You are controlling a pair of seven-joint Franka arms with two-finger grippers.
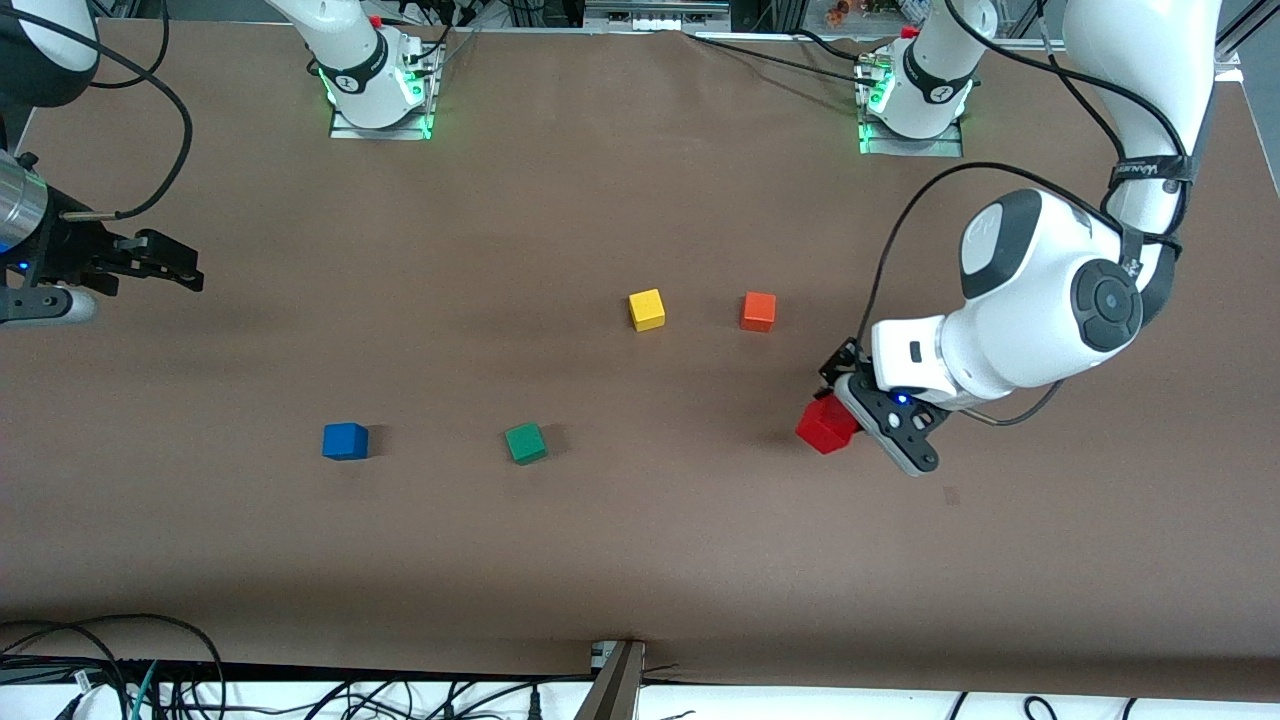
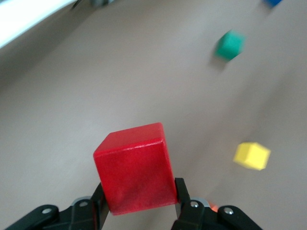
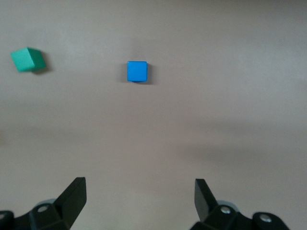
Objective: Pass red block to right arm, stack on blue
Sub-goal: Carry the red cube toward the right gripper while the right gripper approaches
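My left gripper (image 1: 838,412) is shut on the red block (image 1: 824,427), holding it tilted high above the table toward the left arm's end. In the left wrist view the red block (image 2: 135,167) sits between the two black fingers (image 2: 181,191). The blue cube (image 1: 345,441) rests on the table toward the right arm's end, beside the green cube. My right gripper (image 1: 172,266) hovers open and empty at the right arm's end of the table. The right wrist view shows the blue cube (image 3: 137,71) ahead of the open right gripper (image 3: 140,191).
A green cube (image 1: 526,443) lies between the blue cube and the red block. A yellow cube (image 1: 647,310) and an orange cube (image 1: 758,312) sit side by side, farther from the front camera. Brown table surface (image 1: 640,560) stretches to the front edge.
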